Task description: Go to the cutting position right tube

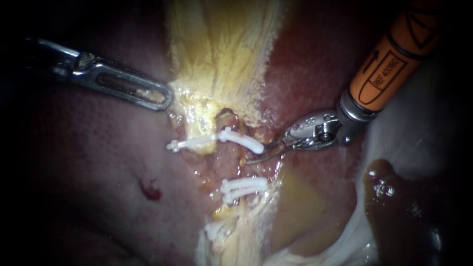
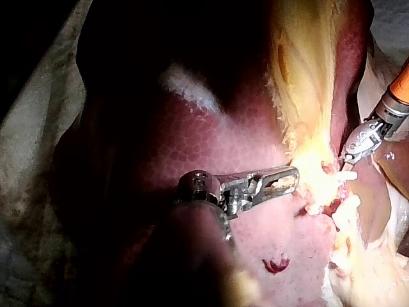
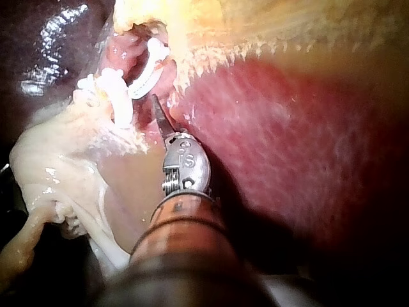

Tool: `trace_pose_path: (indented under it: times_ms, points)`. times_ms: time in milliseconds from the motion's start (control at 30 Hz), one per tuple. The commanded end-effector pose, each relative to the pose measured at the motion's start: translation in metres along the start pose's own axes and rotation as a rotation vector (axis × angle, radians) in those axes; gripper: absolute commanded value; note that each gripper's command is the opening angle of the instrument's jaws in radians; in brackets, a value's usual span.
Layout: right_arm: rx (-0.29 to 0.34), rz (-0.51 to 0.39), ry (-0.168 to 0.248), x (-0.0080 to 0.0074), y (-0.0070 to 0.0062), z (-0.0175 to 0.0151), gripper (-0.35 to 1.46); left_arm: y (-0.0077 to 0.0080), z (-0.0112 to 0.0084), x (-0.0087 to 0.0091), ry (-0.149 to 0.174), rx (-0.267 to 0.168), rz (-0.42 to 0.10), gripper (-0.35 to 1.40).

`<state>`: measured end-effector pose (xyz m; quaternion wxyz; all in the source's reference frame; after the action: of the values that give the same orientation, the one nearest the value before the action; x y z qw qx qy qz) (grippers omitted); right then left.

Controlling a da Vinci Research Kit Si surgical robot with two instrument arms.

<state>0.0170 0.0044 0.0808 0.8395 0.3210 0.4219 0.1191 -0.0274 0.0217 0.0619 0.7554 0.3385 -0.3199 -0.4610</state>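
While my left instrument (image 1: 165, 97) is gripping the yellow fatty tissue (image 1: 221, 44), my right instrument (image 1: 252, 158) is pointing its blades at the right tube (image 1: 227, 160).

Left: the shaft is coming in from the left over the liver (image 1: 98, 162). Its windowed jaws are closing on the edge of the yellow tissue, just above the clipped area; the left wrist view (image 2: 291, 178) is showing the same hold. Right: the orange shaft is coming down from the upper right. The thin curved blades are slightly parted, and the right wrist view (image 3: 157, 109) is showing one narrow dark tip. The pinkish right tube is running between the upper clip (image 1: 244, 141) and the lower clips (image 1: 244, 187). The blade tip is sitting just beside the tube's right edge, between those clips; I cannot tell if it is touching.
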Motion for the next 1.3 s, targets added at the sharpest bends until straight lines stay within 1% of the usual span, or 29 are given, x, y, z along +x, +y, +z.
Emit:
trace_pose_path:
  times_ms: [33, 233, 300, 367, 500, 567, 733, 900, 1067, 1167, 1300]
  points:
    - [0.000, 0.000, 0.000, 0.0000, 0.0000, 0.0000, 0.22, 0.0000, 0.0000, 0.0000, 0.000, 0.001, 0.000, -0.35]
    - [0.000, 0.000, 0.000, 0.0000, 0.0000, 0.0000, 0.24, 0.0000, 0.0000, 0.0000, 0.000, 0.001, 0.000, -0.35]
    - [0.001, 0.000, 0.000, 0.0000, -0.0001, 0.0000, 0.31, 0.0000, 0.0000, 0.0000, 0.000, 0.001, 0.000, -0.35]
    - [0.000, -0.001, 0.006, 0.0001, -0.0002, -0.0001, 0.52, 0.0000, 0.0000, 0.0000, 0.000, 0.001, 0.000, -0.35]
    - [0.007, -0.008, 0.035, 0.0003, -0.0005, -0.0002, 1.11, 0.0000, -0.0001, 0.0000, 0.000, 0.001, 0.000, -0.35]
    - [0.010, 0.003, 0.047, 0.0004, -0.0007, -0.0002, 1.26, 0.0000, -0.0001, 0.0000, 0.000, 0.001, 0.000, -0.35]
    - [0.015, 0.001, 0.052, 0.0005, -0.0013, -0.0003, 1.37, 0.0000, -0.0001, 0.0000, 0.000, 0.001, 0.000, -0.35]
    - [0.021, 0.006, 0.054, 0.0003, -0.0017, -0.0011, 1.40, 0.0000, -0.0001, 0.0000, 0.000, 0.001, 0.000, -0.35]
    - [0.032, 0.019, 0.075, 0.0006, -0.0020, -0.0023, 1.42, 0.0000, -0.0001, 0.0000, 0.000, 0.001, 0.000, -0.35]
    - [0.040, 0.031, 0.078, 0.0008, -0.0025, -0.0029, 1.42, 0.0000, -0.0001, 0.0000, 0.000, 0.001, 0.000, -0.35]
    - [0.069, 0.054, 0.075, 0.0012, -0.0035, -0.0037, 1.42, 0.0000, -0.0001, 0.0000, 0.000, 0.001, 0.000, -0.35]
